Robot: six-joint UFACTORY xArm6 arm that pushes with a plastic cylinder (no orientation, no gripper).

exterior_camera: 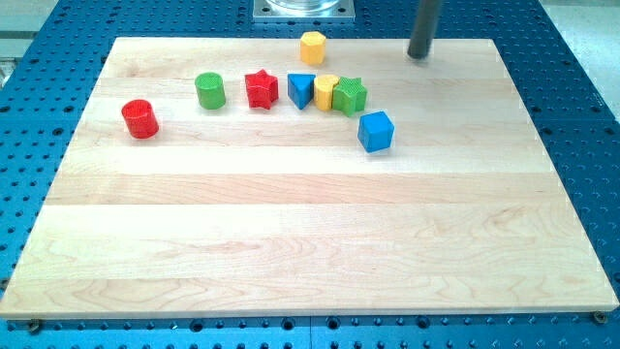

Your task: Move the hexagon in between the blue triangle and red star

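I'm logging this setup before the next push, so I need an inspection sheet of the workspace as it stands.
Surface: wooden board on a blue perforated base.
Job's things: yellow hexagon near the view's top edge; red star and blue triangle side by side below it, narrow gap between.
Clutter: red cylinder, green cylinder, second yellow block, green star, blue cube.
Fingers: none; my tip rests at the view's top, right of the hexagon, touching no block.
Cables: nothing seen.
Surroundings: metal mount at the view's top.
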